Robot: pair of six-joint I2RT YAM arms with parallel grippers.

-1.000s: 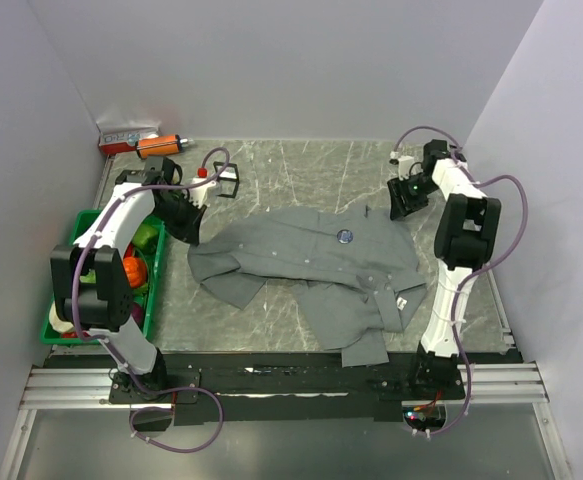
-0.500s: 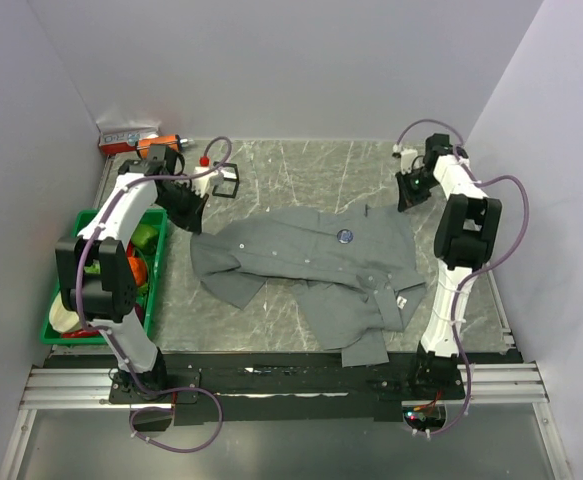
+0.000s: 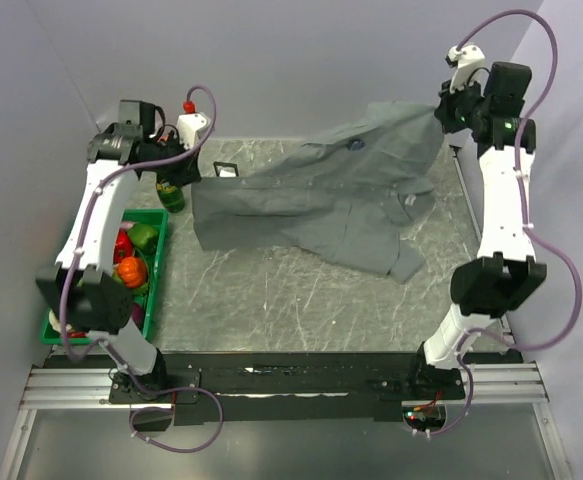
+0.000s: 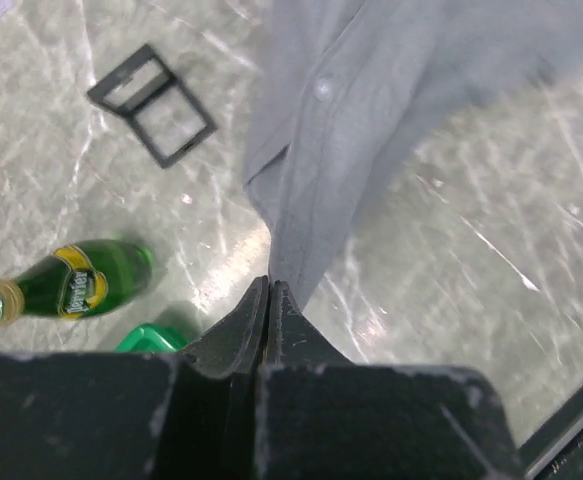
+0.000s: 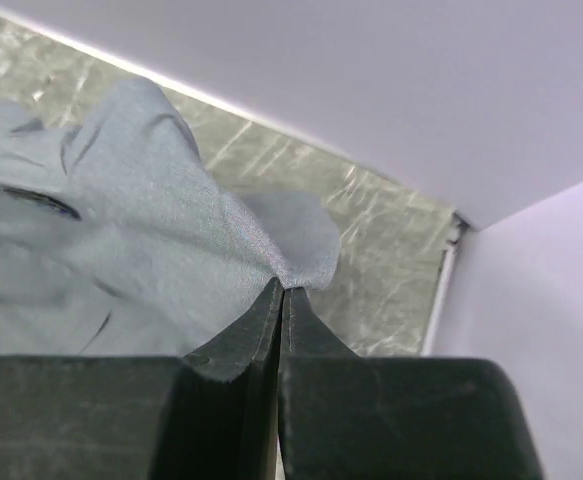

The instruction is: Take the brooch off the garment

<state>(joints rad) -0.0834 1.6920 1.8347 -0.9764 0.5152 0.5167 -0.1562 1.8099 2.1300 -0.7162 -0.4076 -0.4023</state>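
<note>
Fingers of the left gripper (image 4: 269,285) are pressed together on a pinched fold at one end of the garment (image 3: 321,190), at the 10 o'clock side of the table (image 3: 271,290) in the overhead view, just above a green bottle (image 4: 81,285) standing on the surface. From that hold the grey shirt hangs as a stretched sheet across the back of the workspace, its lower hem trailing toward 5 o'clock and apparently touching the table. The brooch (image 3: 355,144), a small dark disc, sits on the upper fabric, at about 1 o'clock from the garment's centre and nearer the right-hand hold. The right gripper (image 5: 283,290), high at 2 o'clock, has its fingers clamped shut on a bunched edge of the cloth. The step in hand appears to be spreading and presenting the shirt; the brooch is not yet detached. Since both grippers are occupied, the next move probably calls for lowering the garment flat with the brooch facing up, releasing one hold, and bringing that gripper onto the disc while the other pins the fabric.
</note>
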